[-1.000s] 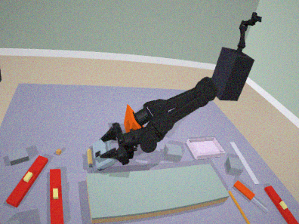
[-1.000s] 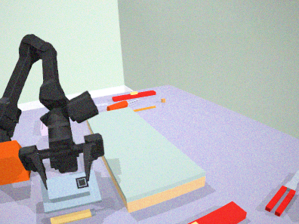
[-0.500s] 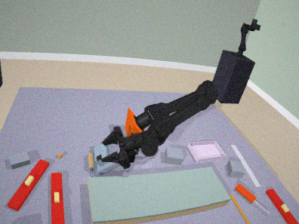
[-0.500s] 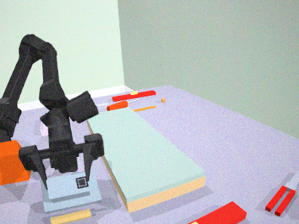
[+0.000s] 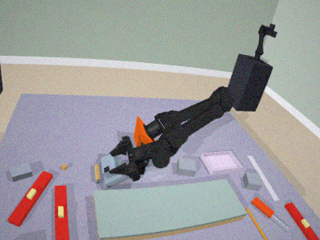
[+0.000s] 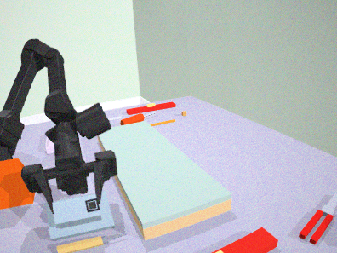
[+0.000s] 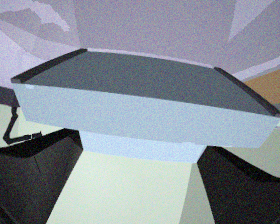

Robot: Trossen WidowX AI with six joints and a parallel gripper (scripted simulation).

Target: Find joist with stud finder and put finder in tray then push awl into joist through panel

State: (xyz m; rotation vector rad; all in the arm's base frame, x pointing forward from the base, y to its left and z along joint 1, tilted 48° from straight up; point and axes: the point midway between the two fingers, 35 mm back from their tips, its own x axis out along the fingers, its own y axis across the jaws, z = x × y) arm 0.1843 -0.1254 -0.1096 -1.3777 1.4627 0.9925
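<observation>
The black gripper (image 5: 123,161) (image 6: 74,195) is squeezing the blue stud finder (image 5: 113,166) (image 6: 77,209) (image 7: 145,110), one finger on each side, probably so it can carry it to the panel (image 5: 166,207) (image 6: 166,174). The finder is sitting low, at the far left of the panel. The awl (image 5: 97,173) (image 6: 80,244) is lying just left of it, likely waiting its turn. The pink tray (image 5: 206,163) (image 6: 49,146) is waiting right, for the finder later. Everything is resting on a purple top (image 5: 73,116) (image 6: 255,152). Behind, green walls (image 5: 121,19) (image 6: 238,46) are meeting a white strip (image 5: 121,64) and tan floor (image 5: 101,80).
</observation>
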